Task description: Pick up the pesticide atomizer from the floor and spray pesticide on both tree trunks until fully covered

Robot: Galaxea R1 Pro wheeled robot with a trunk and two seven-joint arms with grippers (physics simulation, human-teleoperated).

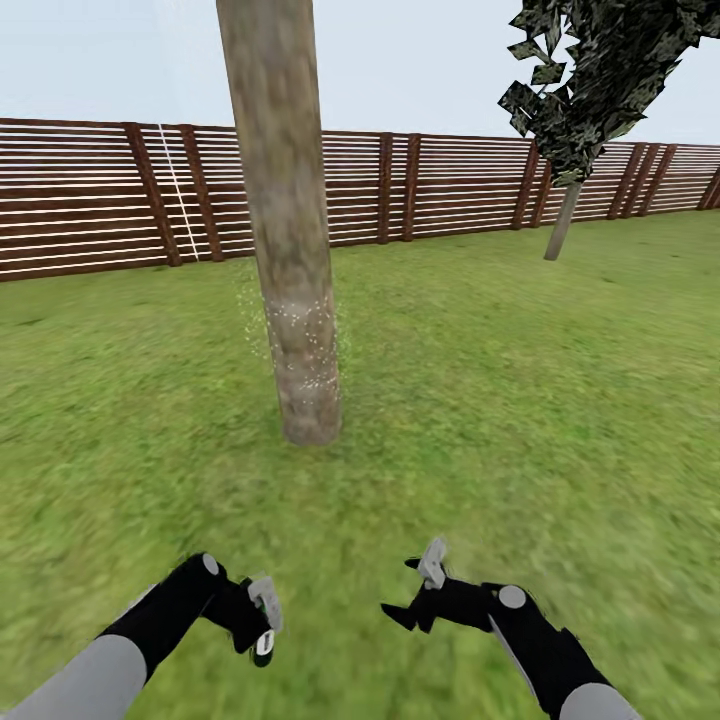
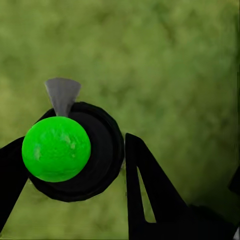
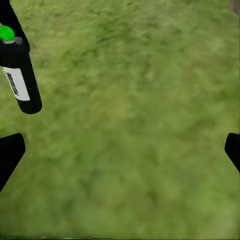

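The nearer tree trunk (image 1: pixel 285 230), thick and mottled grey-brown, rises from the lawn ahead, slightly left of centre. White spray specks (image 1: pixel 300 335) dot its lower part. The second tree (image 1: pixel 562 218) leans at the back right, with dark foliage (image 1: pixel 600 70) above. My left gripper (image 1: pixel 255 622) is low at the left, shut on the pesticide atomizer (image 2: pixel 56 148), a black bottle with a green cap and a grey nozzle. The right wrist view shows the bottle (image 3: pixel 20 80) hanging over the grass. My right gripper (image 1: pixel 415 590) is open and empty, with its fingertips (image 3: pixel 10 155) wide apart.
A reddish-brown slatted fence (image 1: pixel 440 185) runs across the back of the garden. Green lawn (image 1: pixel 520 400) stretches between me and both trees and on every side of the near trunk.
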